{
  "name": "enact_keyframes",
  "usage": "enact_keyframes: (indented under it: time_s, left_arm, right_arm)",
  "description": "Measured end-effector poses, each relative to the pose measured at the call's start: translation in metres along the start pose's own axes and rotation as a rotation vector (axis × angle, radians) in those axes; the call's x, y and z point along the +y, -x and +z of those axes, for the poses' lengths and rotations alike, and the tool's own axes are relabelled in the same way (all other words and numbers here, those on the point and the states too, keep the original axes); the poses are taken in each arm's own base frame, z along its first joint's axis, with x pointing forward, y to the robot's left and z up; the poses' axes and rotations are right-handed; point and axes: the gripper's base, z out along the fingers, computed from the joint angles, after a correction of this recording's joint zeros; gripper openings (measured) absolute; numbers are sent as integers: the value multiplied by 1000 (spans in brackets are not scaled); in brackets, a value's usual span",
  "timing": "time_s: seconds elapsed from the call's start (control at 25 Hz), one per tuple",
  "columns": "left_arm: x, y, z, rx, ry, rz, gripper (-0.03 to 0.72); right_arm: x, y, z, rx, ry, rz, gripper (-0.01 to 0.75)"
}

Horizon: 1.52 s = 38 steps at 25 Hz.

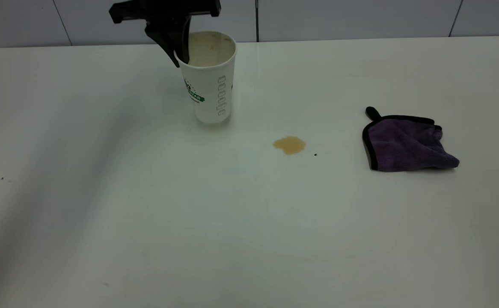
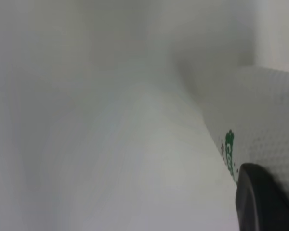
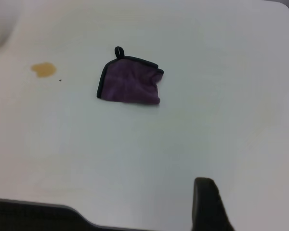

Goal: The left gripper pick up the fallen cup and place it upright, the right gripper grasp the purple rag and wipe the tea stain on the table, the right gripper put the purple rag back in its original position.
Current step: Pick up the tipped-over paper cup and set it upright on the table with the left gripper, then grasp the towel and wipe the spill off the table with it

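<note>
Left gripper (image 1: 180, 53) at the rim of the cup (image 1: 210, 81) — one black finger outside the wall, one inside, so it looks clamped on the rim, though the left wrist view is blurry. Cup stands upright at the table's (image 1: 147, 222) far side: white ribbed paper, green logo, brown-stained lining. Tea stain (image 1: 289, 145), a light-brown oval blot, lies nearer, toward the right. Purple rag (image 1: 408, 143) — crumpled microfibre, black edging, loop tab — lies farther right. Right gripper (image 3: 250, 207) hangs well apart from it; only one finger edge shows, but it is part open and empty.
</note>
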Motion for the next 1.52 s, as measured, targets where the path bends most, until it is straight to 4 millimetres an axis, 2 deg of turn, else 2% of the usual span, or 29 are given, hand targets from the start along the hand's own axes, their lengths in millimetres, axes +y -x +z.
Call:
enact_keyframes:
  time_s: [0.12,0.24,0.48,0.64,0.76,0.88,1.08,1.28,1.36,1.48,1.52]
  left_arm:
    - [0,0,9,0,-11,-4,30]
    - [-1,1,16,-1,-24,-9,121]
    - [0,-1,25,15,-23,0,400]
    - [-2,2,11,-13,-28,23,568]
    - [-4,5,-22,-71,-26,55,630]
    - [-2,3,-70,-123,33,85,633]
    - [8,-5,-157,-280,181,112,559]
    - [12,-23,-231,-428,235,113,467]
    - [12,-37,-254,-454,226,111,437]
    - [11,-67,-271,-424,184,123,403]
    - [10,-79,-270,-395,175,130,396]
  right_arm:
    - [0,0,0,0,0,0,467]
    - [0,0,0,0,0,0,467]
    - [0,0,0,0,0,0,467]
    - [0,0,0,0,0,0,467]
    - [0,0,0,0,0,0,467]
    - [0,0,0,0,0,0,467]
    - [0,0,0,0,0,0,467]
    - [0,0,0,0,0,0,467]
    - [0,0,0,0,0,0,467]
    - [0,0,0,0,0,0,467]
    - [0,0,0,0,0,0,467]
